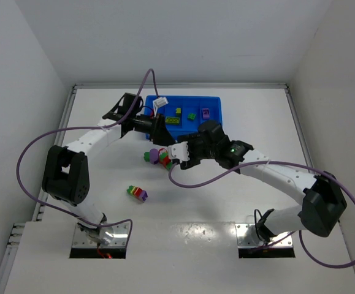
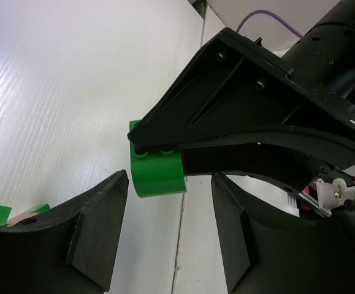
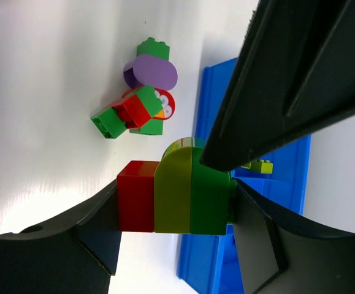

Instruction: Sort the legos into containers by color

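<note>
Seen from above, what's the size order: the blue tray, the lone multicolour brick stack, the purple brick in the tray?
Largest to smallest:
1. blue tray
2. multicolour brick stack
3. purple brick

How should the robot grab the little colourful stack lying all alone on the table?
Probably from straight above, pinching the stack across its narrow width at the middle: it lies slanted on the table with open space along both long sides.

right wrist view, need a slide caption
The right gripper clamps a red-yellow-green lego stack near the blue tray, loose lego pile beyond.
</note>
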Robot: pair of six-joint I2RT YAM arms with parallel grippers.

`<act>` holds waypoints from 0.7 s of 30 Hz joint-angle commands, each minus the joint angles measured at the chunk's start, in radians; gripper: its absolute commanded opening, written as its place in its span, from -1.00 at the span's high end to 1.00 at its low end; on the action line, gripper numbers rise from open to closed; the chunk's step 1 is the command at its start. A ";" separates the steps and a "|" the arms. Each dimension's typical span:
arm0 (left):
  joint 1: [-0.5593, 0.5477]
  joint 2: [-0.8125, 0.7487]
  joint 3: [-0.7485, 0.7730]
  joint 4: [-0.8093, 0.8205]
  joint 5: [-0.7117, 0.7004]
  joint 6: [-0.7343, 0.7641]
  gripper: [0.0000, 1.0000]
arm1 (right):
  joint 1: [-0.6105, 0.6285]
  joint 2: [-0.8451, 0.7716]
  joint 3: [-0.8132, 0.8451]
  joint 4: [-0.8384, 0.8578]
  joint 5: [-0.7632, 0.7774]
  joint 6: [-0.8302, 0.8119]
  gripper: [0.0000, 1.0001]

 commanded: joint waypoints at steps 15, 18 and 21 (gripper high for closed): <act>-0.011 0.010 0.046 0.016 0.039 0.027 -0.19 | 0.032 0.009 0.044 0.078 0.004 -0.012 0.78; -0.020 0.010 0.055 0.016 0.039 0.027 -0.02 | 0.032 0.009 0.044 0.087 0.017 -0.012 0.78; -0.020 0.020 0.055 0.016 0.039 0.027 0.00 | 0.032 0.009 0.044 0.098 0.026 -0.012 0.78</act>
